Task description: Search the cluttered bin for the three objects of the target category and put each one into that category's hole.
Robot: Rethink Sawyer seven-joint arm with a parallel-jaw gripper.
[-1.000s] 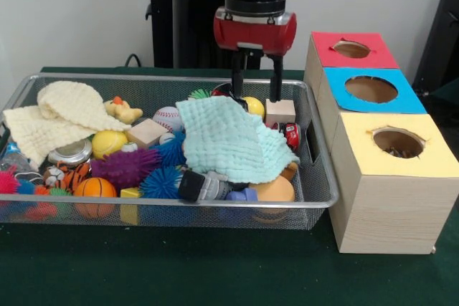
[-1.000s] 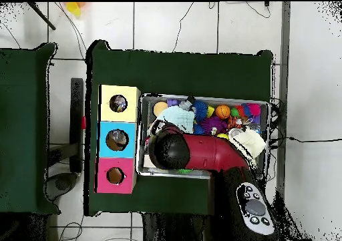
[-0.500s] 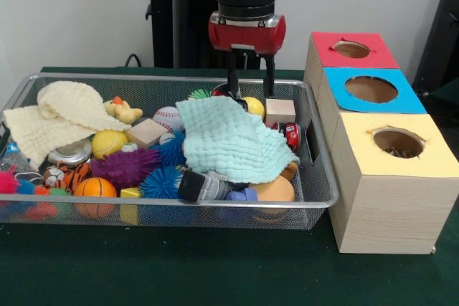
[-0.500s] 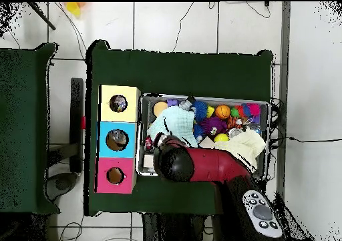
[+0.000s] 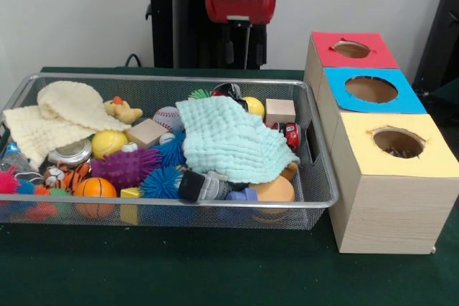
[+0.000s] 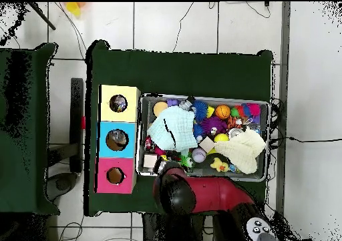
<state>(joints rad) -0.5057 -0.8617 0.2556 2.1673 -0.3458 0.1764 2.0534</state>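
Note:
My gripper (image 5: 244, 48) hangs open and empty behind the far rim of the wire mesh bin (image 5: 215, 206), well above its contents. Below and a little right of it a light wooden block (image 5: 280, 111) lies in the bin's far right corner. A mint cloth (image 5: 233, 140) covers the middle right; a second wooden block (image 5: 147, 132) sits left of it. Three boxes with round holes stand right of the bin: red (image 5: 351, 49), blue (image 5: 371, 89), yellow (image 5: 398, 142). In the overhead view the arm's wrist (image 6: 177, 197) is outside the bin (image 6: 200, 97) and hides the gripper.
The bin also holds a cream cloth (image 5: 61, 116), a baseball (image 5: 168, 117), yellow balls (image 5: 107, 142), spiky purple and blue balls (image 5: 125, 166), an orange basketball (image 5: 95, 188), a rubber duck (image 5: 122, 110), a small red car (image 5: 292, 135) and a metal tin (image 5: 69, 153).
The gripper has moved away from above the mint cloth and drawn back past the far rim. It stays open and carries nothing. The bin's contents have not moved.

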